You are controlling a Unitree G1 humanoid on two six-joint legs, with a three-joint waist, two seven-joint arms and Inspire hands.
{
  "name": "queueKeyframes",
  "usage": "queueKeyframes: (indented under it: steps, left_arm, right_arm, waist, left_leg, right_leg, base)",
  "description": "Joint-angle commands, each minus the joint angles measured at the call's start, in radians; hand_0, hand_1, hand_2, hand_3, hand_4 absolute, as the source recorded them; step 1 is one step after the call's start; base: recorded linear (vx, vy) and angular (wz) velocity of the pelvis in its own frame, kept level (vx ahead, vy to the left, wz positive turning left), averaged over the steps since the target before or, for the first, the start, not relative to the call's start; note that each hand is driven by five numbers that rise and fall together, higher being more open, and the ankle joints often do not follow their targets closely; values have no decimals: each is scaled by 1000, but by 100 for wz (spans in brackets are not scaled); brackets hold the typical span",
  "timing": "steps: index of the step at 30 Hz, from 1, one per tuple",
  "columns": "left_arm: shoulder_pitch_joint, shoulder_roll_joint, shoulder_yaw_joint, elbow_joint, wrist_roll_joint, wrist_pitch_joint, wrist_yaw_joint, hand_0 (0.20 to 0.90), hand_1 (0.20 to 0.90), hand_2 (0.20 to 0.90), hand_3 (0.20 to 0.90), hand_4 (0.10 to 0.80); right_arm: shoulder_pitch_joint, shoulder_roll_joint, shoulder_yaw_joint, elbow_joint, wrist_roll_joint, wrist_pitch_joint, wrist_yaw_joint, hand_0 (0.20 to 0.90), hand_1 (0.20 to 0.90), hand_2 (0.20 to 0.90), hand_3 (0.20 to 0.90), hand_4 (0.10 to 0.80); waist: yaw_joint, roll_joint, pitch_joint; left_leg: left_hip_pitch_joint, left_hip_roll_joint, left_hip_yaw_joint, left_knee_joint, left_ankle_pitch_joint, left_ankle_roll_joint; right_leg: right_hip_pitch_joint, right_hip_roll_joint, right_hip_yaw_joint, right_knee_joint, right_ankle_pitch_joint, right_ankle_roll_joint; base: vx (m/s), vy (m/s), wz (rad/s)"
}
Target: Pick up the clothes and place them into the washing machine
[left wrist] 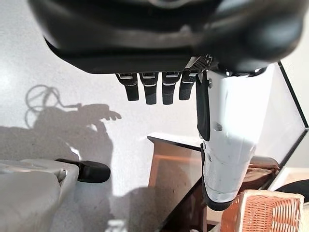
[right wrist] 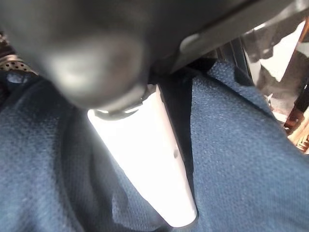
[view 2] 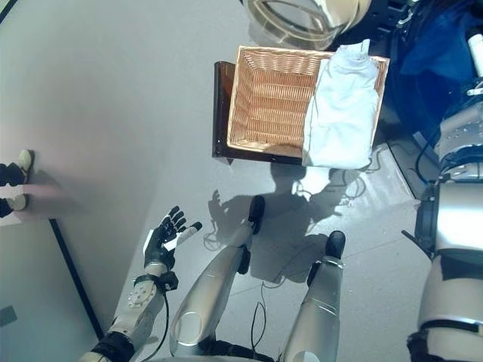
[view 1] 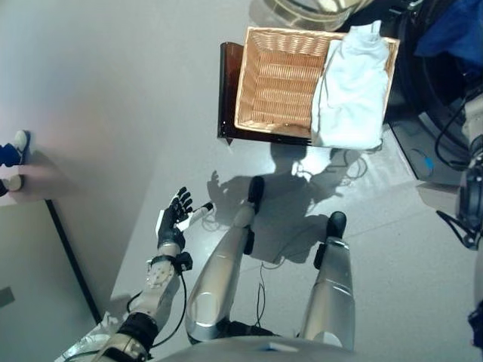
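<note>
Left robot hand [view 1: 173, 219]: it hangs low over the grey floor [view 1: 113, 113], fingers spread and straight, holding nothing.
Right robot hand [right wrist: 145, 145]: its white thumb lies pressed on dark blue cloth [right wrist: 241, 145]. The fingers are hidden, so I cannot tell if it is open or holding the cloth.
Dark blue cloth in the head views: a blue heap [view 2: 438, 53] at the far right, by the right arm.
Light blue folded garment [view 1: 351, 83]: it lies in the right part of the woven wicker basket [view 1: 275, 83] and hangs over the near rim. It is well apart from the left robot hand.
Basket: it sits on a dark brown stand [view 1: 226, 90].
Washing machine door [view 2: 298, 19]: a round glass door just past the basket, cut off at the top edge.
Left edge: a person's shoes [view 2: 16, 188] show, mostly cut off.
Hard to see: the right robot hand shows only from very close.
</note>
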Motion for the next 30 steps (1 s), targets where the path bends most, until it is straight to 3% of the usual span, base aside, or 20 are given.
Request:
queueKeyframes:
  steps: [1,20,30]
  left_arm:
    - [-3,55,-12,-83,-16,-75,22,900,900,900,900,800]
    - [25,43,-6,-173,-23,-85,47,900,900,900,900,800]
    - [58,67,3,-266,-30,-97,42,900,900,900,900,800]
  right_arm:
    - [-186,-160,134,-127,19,-102,-5,200,200,200,200,300]
    - [-112,-186,-29,-177,145,-204,-99,200,200,200,200,300]
    - [-144,-235,-2,-187,128,-204,-109,200,200,200,200,300]
  waist:
    - [17,129,6]
    - [-5,205,9]
    - [-13,230,9]
  left_leg:
    - [-50,-5,24,6,9,-89]
    - [-156,-13,68,30,9,-94]
    - [-218,0,94,52,11,-101]
  right_leg:
    - [49,36,-25,0,-34,-98]
    - [-117,52,53,77,-46,-107]
    - [-215,68,86,149,-63,-118]
  base:
    - [11,15,12]
    - [-5,2,-3]
    - [-23,-29,-5]
